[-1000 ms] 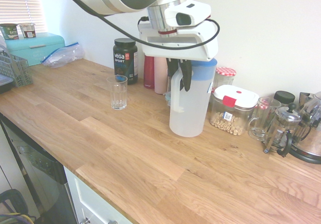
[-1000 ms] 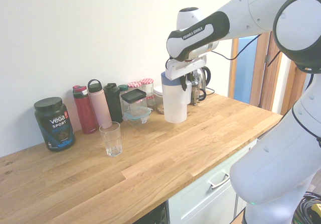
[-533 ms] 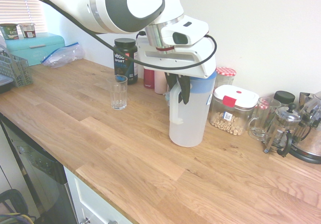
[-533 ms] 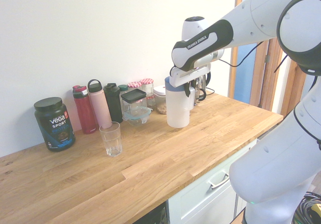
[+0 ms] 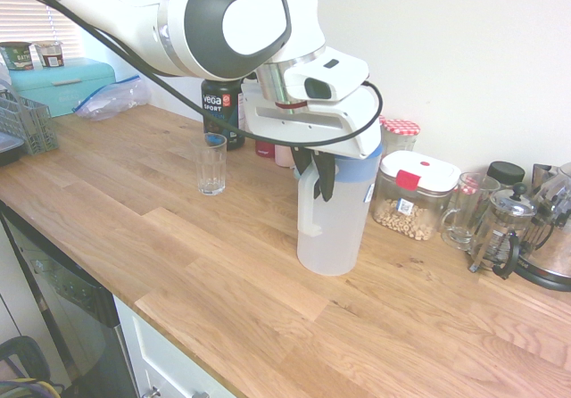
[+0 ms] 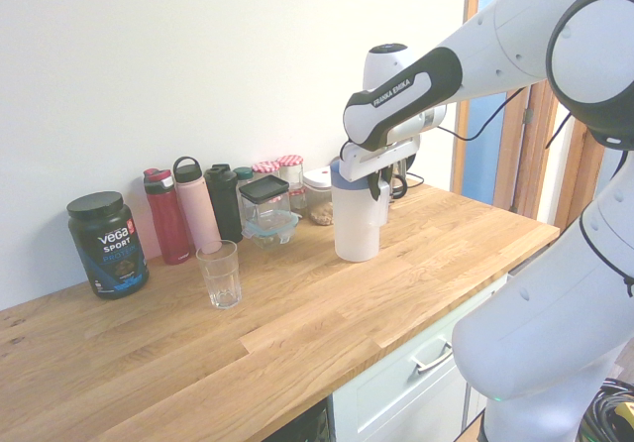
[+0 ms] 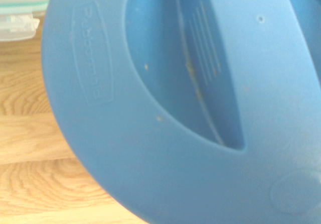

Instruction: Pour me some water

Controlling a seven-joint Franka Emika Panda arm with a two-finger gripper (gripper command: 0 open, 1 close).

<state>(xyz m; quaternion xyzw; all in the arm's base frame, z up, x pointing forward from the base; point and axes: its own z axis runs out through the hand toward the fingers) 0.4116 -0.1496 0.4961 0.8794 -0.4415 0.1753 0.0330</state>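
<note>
gripper (image 5: 321, 168) clamped tight on pitcher (image 5: 335, 224) handle | pitcher standing on the counter right below it, water barely visible | has dropped lower and slid off the back row since a sec ago | glass (image 5: 211, 163) well off to the side, so pour's still to come

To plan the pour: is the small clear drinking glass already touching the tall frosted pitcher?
No, the glass stands apart from the pitcher.

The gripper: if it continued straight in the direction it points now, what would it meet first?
The gripper points steeply downward and is shut on the pitcher's handle. Going straight on, it would press further along that handle, then probably meet the wooden countertop beside the pitcher; depth is uncertain.
</note>
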